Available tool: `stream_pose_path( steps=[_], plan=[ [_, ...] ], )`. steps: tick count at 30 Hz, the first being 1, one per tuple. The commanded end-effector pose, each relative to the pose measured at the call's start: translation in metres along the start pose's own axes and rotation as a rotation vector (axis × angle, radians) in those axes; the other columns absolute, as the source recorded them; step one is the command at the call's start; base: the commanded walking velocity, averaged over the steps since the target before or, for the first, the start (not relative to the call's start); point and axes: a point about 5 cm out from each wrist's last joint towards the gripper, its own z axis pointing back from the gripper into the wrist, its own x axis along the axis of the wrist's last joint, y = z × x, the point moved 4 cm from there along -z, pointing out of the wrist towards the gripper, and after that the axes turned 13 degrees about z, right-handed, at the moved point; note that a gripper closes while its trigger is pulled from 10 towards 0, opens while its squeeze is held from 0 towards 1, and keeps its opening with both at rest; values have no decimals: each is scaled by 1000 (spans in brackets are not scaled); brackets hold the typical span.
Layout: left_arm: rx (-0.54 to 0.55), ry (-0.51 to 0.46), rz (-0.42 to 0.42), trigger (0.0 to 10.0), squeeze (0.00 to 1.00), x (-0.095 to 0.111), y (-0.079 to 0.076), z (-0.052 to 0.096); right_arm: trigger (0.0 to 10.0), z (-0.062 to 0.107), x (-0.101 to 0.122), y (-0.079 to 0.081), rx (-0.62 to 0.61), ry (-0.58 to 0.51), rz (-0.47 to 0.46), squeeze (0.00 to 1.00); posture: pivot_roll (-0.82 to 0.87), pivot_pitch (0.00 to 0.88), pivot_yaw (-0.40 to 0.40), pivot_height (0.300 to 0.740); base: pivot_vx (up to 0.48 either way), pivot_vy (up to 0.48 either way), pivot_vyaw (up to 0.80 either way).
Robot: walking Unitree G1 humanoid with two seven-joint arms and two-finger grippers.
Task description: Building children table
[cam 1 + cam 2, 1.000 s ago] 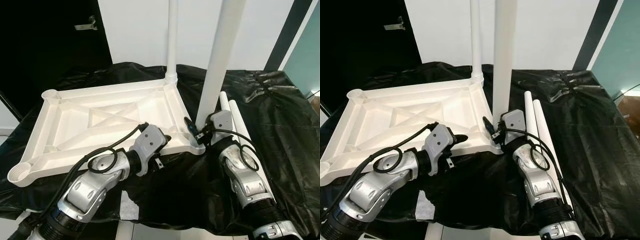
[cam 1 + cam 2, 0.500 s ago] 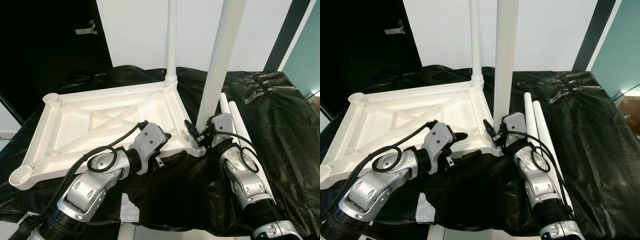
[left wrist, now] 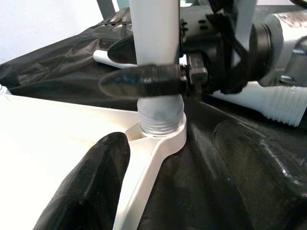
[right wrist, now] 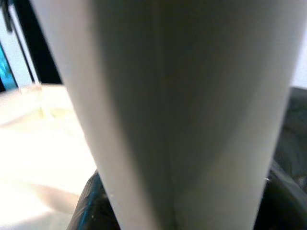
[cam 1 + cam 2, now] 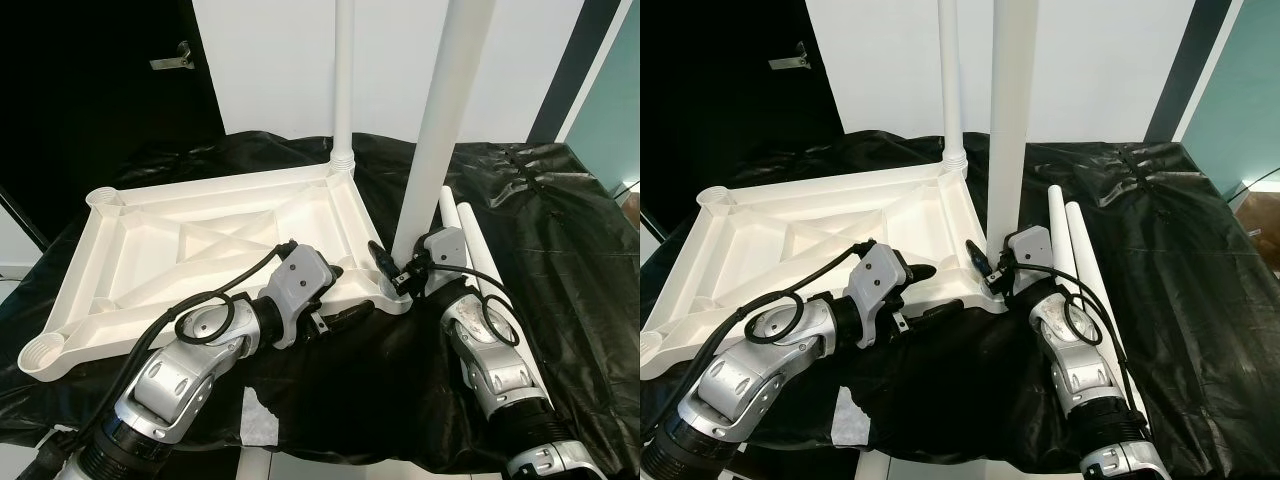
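A black plastic sheet (image 5: 560, 230) is spread over the work surface, and on it the white tabletop (image 5: 210, 250) is laid upside down, its ribbed underside with a diagonal cross brace turned upward and its long axis running from the robot's near left toward the far right. Round sockets are seen at its corners. A thin-looking far leg (image 5: 344, 80) is stood upright in the far right corner socket. A thicker-looking near leg (image 5: 440, 130) is stood nearly upright in the near right corner socket, its threaded end seated there, its top tilted slightly to the right. Two spare legs (image 5: 478, 250) are laid side by side on the sheet, just right of the tabletop. The right gripper (image 5: 390, 272) is clamped around the near leg's base. The left gripper (image 5: 345, 300) is spread apart astride the tabletop's near edge.
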Motion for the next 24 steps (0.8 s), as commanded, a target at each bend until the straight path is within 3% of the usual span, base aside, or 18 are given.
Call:
stream_pose_path(
  steps=[1, 10, 20, 24],
  plan=[
    [-25, 14, -18, 10000, 0, 2, -1, 1, 10000, 16, -45, 13, 26, 197, -131, 0, -6, 9, 38, 740, 0, 0, 0],
    [-26, 13, -18, 10000, 0, 3, -2, 1, 10000, 13, -44, -3, -41, 222, -293, 0, -7, 17, 37, 740, 0, 0, 0],
    [-18, 9, -17, 10000, 0, 4, -1, 2, 10000, 15, -53, -3, -23, 323, -300, 0, -7, 23, 37, 740, 0, 0, 0],
    [-17, 6, -17, 10000, 0, 4, -1, 2, 10000, 11, -51, -9, 15, 352, -219, 0, -11, 25, 39, 740, 0, 0, 0]
  ],
)
